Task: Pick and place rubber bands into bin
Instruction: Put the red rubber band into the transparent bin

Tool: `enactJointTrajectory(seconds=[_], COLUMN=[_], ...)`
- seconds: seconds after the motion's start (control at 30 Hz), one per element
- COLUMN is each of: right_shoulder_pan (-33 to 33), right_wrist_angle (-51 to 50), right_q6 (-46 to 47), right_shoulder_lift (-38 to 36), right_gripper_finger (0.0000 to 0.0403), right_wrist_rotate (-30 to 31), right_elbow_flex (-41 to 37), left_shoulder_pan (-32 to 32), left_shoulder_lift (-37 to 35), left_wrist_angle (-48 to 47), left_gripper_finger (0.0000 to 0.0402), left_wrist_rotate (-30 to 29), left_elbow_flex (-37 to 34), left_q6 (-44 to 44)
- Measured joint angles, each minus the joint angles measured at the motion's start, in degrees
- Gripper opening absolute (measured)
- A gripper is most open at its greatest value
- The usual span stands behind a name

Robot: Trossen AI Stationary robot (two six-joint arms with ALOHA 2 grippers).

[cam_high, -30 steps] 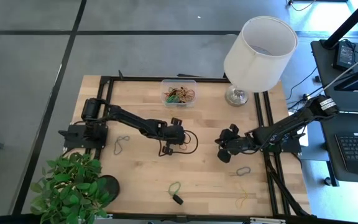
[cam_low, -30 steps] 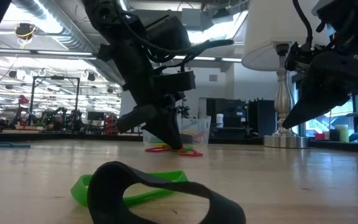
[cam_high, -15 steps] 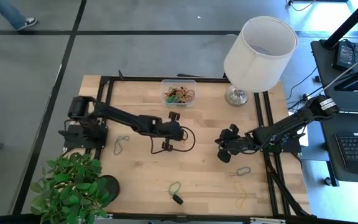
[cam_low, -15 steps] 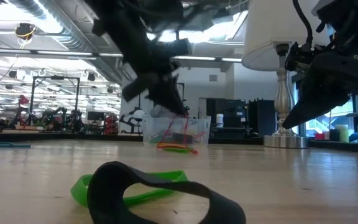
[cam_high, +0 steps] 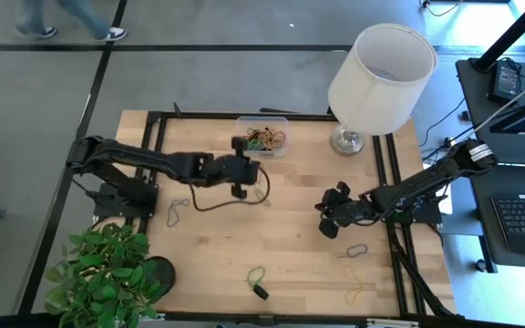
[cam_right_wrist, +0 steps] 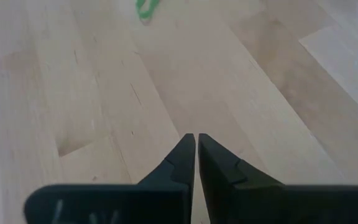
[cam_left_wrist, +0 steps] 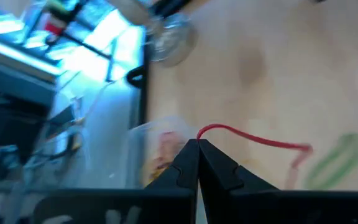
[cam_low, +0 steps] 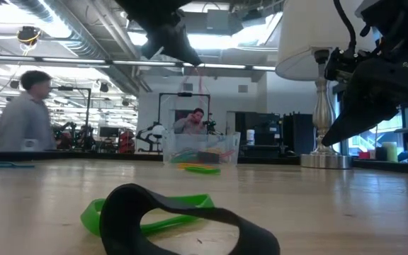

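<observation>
My left gripper (cam_high: 255,173) hangs high over the table's middle, just short of the clear bin (cam_high: 262,137), and is shut on a red rubber band (cam_left_wrist: 253,138). In the low view it shows at the top (cam_low: 188,59). The bin (cam_low: 200,149) holds several coloured rubber bands. A green band (cam_low: 200,168) lies on the table in front of it. My right gripper (cam_high: 328,223) waits shut, low over the right side of the table, with bare wood under its fingers (cam_right_wrist: 194,144). My left gripper pinches the red rubber band by one end (cam_left_wrist: 205,130) between its two fingertips. The fingers slant down toward the right. The band trails away slack from the tips and is lifted clear of the table.
A white lamp (cam_high: 381,68) stands at the far right, its base (cam_high: 346,139) beside the bin. Loose bands lie at the left (cam_high: 179,211), near edge (cam_high: 258,278) and right (cam_high: 357,249), (cam_high: 355,290). A potted plant (cam_high: 108,273) fills the near left corner. A person (cam_low: 30,117) walks behind the table.
My left gripper has risen steeply from the table and drawn toward the far edge and the bin, tipping up as it went. It stayed shut. The red band has come off the wood with it and now hangs clear; the green band stayed on the table.
</observation>
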Motion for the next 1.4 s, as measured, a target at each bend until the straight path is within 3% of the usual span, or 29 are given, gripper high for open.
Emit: enactJointTrajectory(seconds=[0.27, 0.63, 0.77, 1.1, 1.27, 1.4], right_shoulder_pan=[0.00, -0.26, -0.26, -0.26, -0.26, -0.26], right_wrist_angle=[0.24, 0.34, 0.52, 0.74, 0.76, 0.85], right_q6=[0.00, -0.25, -1.61, -3.08, -3.07, -3.11], right_shoulder_lift=[0.00, 0.00, 0.00, 0.00, 0.00, 0.00], right_gripper_finger=[0.0026, 0.0025, 0.0025, 0.0025, 0.0025, 0.0025], right_wrist_rotate=[0.01, 0.03, 0.12, 0.14, 0.14, 0.12], right_elbow_flex=[0.00, 0.00, 0.00, 0.00, 0.00, 0.00], left_shoulder_pan=[11.57, 28.80, 30.66, 30.73, 30.64, 30.55], left_shoulder_lift=[-0.79, 6.50, 12.62, 26.95, 30.21, 30.59], left_wrist_angle=[2.86, 10.18, 11.47, 8.59, 1.96, -1.60], left_gripper_finger=[0.0002, 0.0001, 0.0002, 0.0002, 0.0010, 0.0044], left_wrist_rotate=[1.46, 16.29, 20.56, 21.69, 21.29, 21.52], left_elbow_flex=[0.02, 0.02, 0.04, 5.66, 11.06, 14.31], left_q6=[4.95, 1.33, -0.58, -4.10, -4.68, -5.17])
